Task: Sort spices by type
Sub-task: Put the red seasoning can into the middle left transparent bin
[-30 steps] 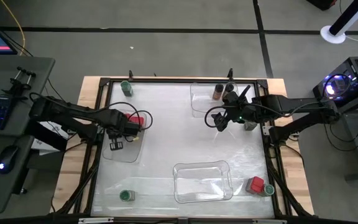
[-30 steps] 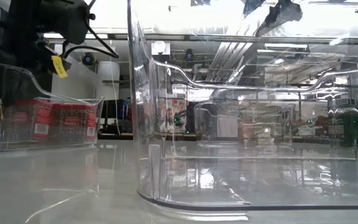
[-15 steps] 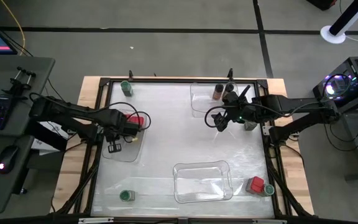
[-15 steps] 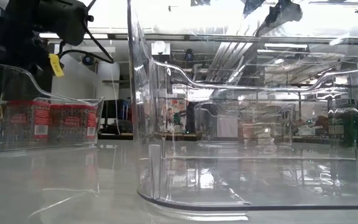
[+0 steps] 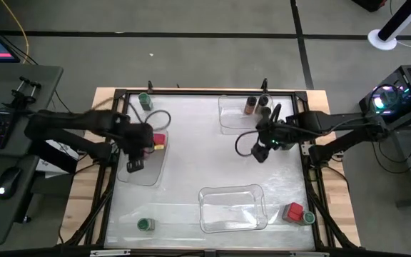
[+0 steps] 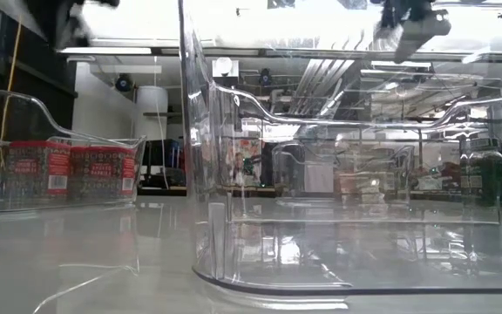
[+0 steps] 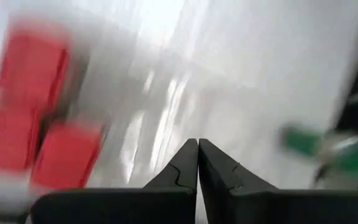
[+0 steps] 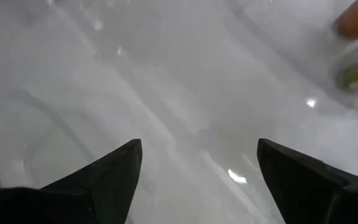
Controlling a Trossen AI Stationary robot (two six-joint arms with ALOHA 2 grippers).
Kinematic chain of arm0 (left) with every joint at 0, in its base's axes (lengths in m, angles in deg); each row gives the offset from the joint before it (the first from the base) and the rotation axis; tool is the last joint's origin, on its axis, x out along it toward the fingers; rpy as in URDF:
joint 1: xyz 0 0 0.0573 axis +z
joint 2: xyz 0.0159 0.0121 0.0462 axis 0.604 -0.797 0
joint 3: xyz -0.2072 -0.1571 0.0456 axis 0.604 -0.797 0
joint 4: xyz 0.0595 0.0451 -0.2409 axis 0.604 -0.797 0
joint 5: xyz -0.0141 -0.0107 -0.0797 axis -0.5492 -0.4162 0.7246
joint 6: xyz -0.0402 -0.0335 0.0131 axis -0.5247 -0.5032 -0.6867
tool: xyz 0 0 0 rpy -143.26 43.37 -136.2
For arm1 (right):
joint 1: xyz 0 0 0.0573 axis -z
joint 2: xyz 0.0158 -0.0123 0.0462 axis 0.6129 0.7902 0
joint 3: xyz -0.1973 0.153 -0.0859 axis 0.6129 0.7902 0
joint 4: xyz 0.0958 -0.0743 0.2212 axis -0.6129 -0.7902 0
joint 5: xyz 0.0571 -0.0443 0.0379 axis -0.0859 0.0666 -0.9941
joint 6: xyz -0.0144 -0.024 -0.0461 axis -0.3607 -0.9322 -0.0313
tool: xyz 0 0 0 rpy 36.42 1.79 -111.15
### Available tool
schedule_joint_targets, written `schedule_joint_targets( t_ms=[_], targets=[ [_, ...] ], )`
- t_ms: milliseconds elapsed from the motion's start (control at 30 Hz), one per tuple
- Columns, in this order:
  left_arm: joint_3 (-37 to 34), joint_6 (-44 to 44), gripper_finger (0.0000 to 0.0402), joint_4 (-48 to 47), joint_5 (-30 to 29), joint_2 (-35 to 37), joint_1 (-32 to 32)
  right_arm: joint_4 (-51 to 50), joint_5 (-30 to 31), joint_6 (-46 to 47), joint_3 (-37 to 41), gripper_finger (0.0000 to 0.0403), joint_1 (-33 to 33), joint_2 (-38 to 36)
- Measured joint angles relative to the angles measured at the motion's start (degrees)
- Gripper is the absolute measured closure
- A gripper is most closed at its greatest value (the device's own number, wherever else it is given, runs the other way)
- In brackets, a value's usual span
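Since 1 second ago, the left gripper [image 7: 197, 163], fingers together and empty, has lifted off the left tray [image 5: 147, 175] of red boxes [image 5: 158, 140]. The right gripper [image 5: 260, 153], fingers apart, has moved nearer table centre. Green jars [image 5: 145, 101] stand at 2 left corners; brown jars [image 5: 250, 106] sit in the far tray [image 5: 227, 123].

1. I see two matte black arms, jointed, each trailing a looped black cable.
2. My left hand [image 7: 197, 163] has dark tapered fingers with notched inner edges.
3. My right hand [image 8: 199, 180] shows broad black wedge-shaped fingers.
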Motion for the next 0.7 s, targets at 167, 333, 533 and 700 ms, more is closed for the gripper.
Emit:
schedule_joint_targets(
  t_ms=[167, 333, 533, 700],
  targets=[
    [6.12, 2.29, 0.0401, 16.35, -3.94, 2.19, 1.57, -4.22, -6.24, 2.11, 0.02, 0.0148, -5.25, 0.17],
    [5.99, 6.96, 0.0401, 31.54, -10.99, 1.75, 4.42, -9.20, -16.37, 12.46, 3.98, 0.0305, -15.51, 0.06],
    [3.03, 6.98, 0.0401, 42.26, -14.52, -0.14, 5.63, 10.14, -29.61, 32.97, 20.20, 0.0382, -30.24, 0.17],
    [0.73, 7.28, 0.0401, 42.62, -13.78, -0.49, 5.61, 25.60, -30.41, 47.43, 29.55, 0.0398, -34.51, 0.19]
  ],
)
